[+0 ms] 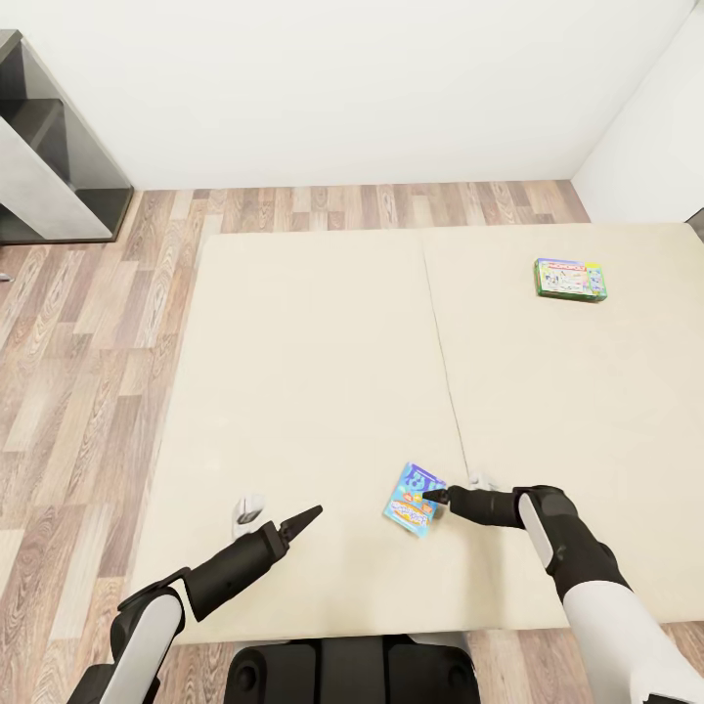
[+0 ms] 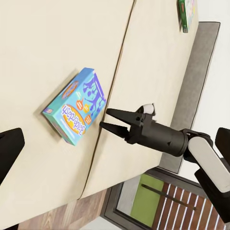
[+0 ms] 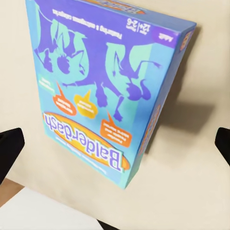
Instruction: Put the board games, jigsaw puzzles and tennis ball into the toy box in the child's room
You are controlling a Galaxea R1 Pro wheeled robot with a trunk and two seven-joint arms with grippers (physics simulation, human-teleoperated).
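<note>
Two board games on bed (image 1: pixel 323 391), right pincer (image 1: pixel 437 497) apart beside blue game (image 1: pixel 413 499), left pincer (image 1: pixel 311 514) apart.

Bright, even, diffuse light with no glare. The blue board game (image 3: pixel 103 86) casts a soft grey shadow on the cream bed (image 1: pixel 323 372). Renders are sharp; close-up box print looks slightly soft.

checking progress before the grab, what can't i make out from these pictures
- Green board game: too small in the head view to read its title; cut off by the frame edge in the left wrist view.
- Balderdash box: its underside is hidden against the bed.
- Left gripper: seen side-on in the head view, so open or shut is unclear there.
- Right gripper: jaws apart near the box; contact unclear.
</note>
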